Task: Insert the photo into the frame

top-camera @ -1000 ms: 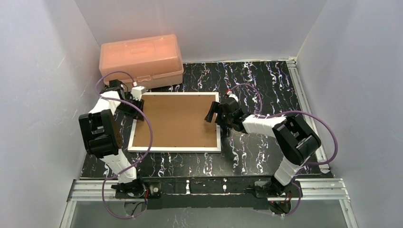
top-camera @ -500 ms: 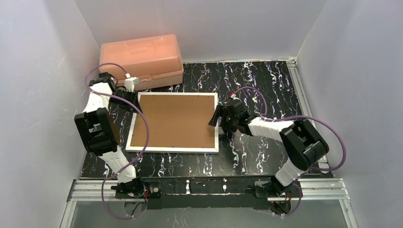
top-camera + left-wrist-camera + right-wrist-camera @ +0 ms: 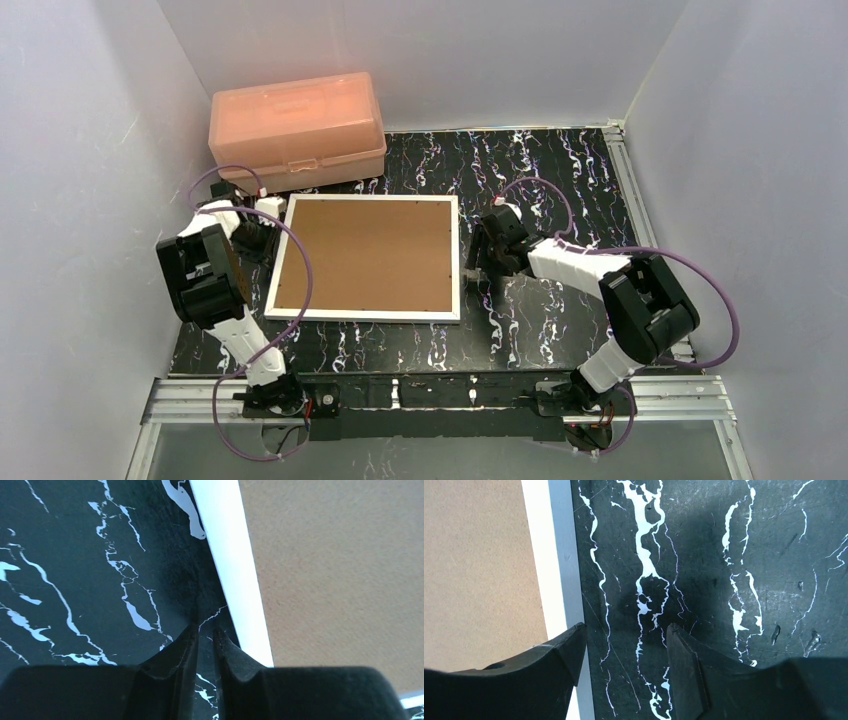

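I am holding my left gripper [image 3: 204, 628] low over the black marbled table [image 3: 75, 555], its jaws standing narrow with only a thin slit between the fingertips and nothing in that slit. The frame [image 3: 235, 580] is lying flat just to the right of these fingertips, its white border running from beside the right finger forward and away. A brown cardboard backing board [image 3: 340, 580] is sitting inside the border and filling it. I cannot tell from the left wrist view whether the right finger is touching the border. I am holding my right gripper [image 3: 625, 628] over the table on the opposite side of the frame, its jaws standing moderately wide and gripping nothing, with bare marbled surface showing between them. The frame's white border is running just to the left of this gripper. In the right wrist view the left fingertip is overlapping that border, and I cannot tell whether they are touching. The frame is therefore lying between my two grippers, back side up. The photo is not showing, and I cannot tell where it is. A salmon-pink plastic box [image 3: 297, 125] is standing closed beyond my left gripper, against the far wall.
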